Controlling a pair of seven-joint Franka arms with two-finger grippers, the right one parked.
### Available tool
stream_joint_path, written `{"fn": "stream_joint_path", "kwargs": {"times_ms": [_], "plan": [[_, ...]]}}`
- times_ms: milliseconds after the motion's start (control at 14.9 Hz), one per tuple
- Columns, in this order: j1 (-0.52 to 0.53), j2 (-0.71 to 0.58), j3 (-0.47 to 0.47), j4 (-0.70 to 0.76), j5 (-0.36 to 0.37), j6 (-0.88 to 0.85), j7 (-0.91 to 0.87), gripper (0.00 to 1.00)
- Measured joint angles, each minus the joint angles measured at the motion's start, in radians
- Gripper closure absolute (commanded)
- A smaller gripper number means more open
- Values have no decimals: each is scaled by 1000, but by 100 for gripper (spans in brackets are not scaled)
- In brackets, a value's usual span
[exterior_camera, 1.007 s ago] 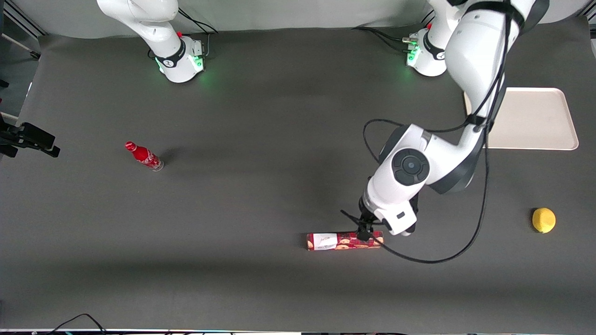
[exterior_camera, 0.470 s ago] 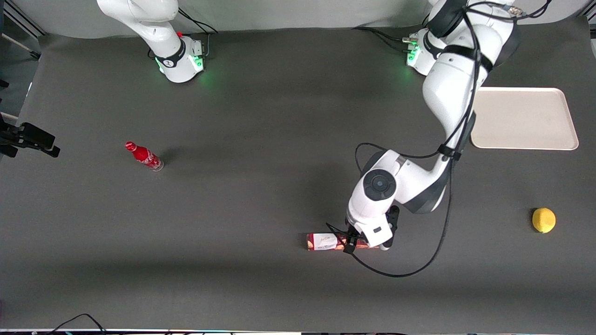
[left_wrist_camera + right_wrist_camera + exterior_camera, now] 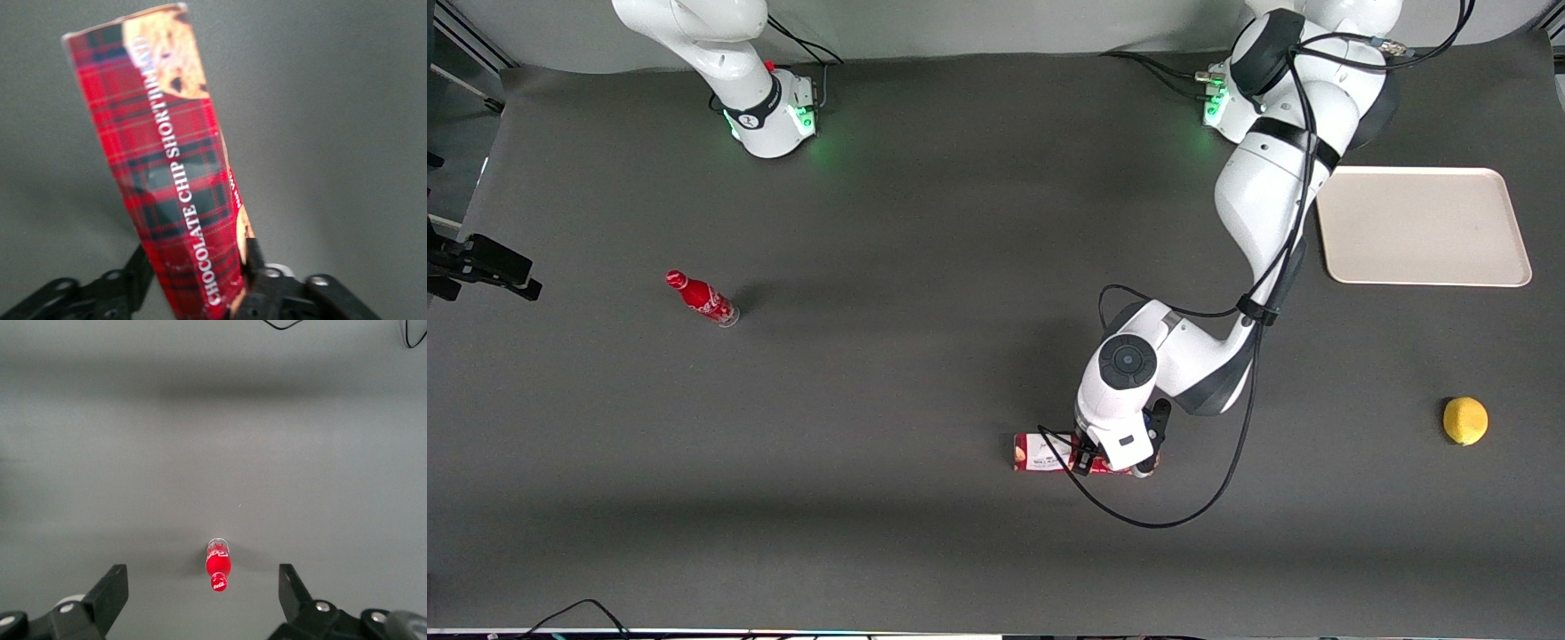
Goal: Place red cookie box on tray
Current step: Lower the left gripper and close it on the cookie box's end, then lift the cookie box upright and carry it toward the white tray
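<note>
The red cookie box [image 3: 1049, 452], a long red plaid carton with a white label, lies on the dark table near the front camera. My left gripper [image 3: 1110, 460] is down on the end of the box toward the working arm's side. In the left wrist view the box [image 3: 167, 153] fills the gap between the two black fingers [image 3: 254, 261], which are closing on both its long sides. The cream-white tray [image 3: 1423, 227] lies farther from the camera, toward the working arm's end, with nothing on it.
A yellow lemon [image 3: 1465, 420] lies toward the working arm's end of the table. A small red bottle [image 3: 701, 298] lies toward the parked arm's end and also shows in the right wrist view [image 3: 217, 568]. A black cable loops beside the box.
My left gripper has moved along the box toward its middle and come down onto it. The box has shifted slightly away from the camera.
</note>
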Motion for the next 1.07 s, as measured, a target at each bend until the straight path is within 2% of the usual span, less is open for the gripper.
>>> {"fn": "stream_joint_path", "kwargs": {"times_ms": [336, 604, 873, 1075], "plan": [[0, -3, 0, 30, 4, -13, 1, 100], [15, -74, -18, 59, -5, -183, 26, 100], [55, -231, -24, 77, -112, -437, 219, 100], [87, -390, 5, 82, -207, -698, 482, 100]]}}
